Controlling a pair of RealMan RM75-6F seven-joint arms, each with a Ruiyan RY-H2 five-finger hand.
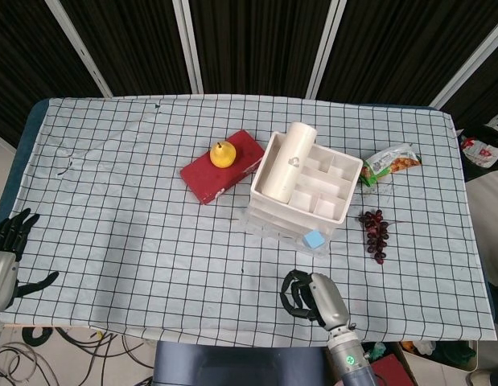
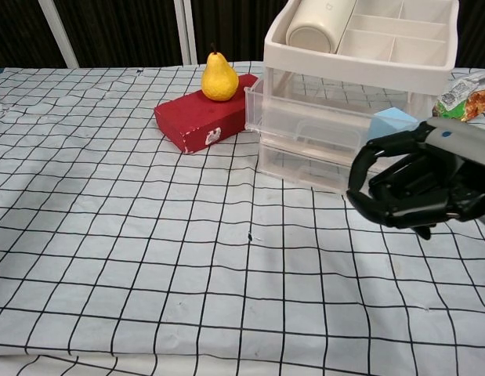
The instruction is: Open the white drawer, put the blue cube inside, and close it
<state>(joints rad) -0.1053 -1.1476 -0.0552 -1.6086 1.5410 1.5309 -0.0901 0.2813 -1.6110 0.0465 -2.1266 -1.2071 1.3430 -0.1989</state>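
Note:
The white drawer unit (image 1: 305,189) (image 2: 360,47) stands mid-table, its clear top drawer (image 2: 320,125) pulled out toward me. The blue cube (image 1: 314,239) (image 2: 391,121) lies in the drawer's front right corner. My right hand (image 1: 309,295) (image 2: 410,184) hovers in front of the unit near the table's front edge, apart from the drawer. Its fingers are curled in and hold nothing. In the chest view it hides the drawer's right front part. My left hand (image 1: 11,245) is at the table's front left corner with fingers spread and nothing in it.
A red box (image 1: 220,166) (image 2: 203,117) with a yellow pear (image 1: 223,154) (image 2: 218,77) on it lies left of the unit. A white bottle (image 1: 289,161) (image 2: 320,23) lies in the top tray. Grapes (image 1: 376,233) and a snack bag (image 1: 391,163) (image 2: 467,94) lie to the right.

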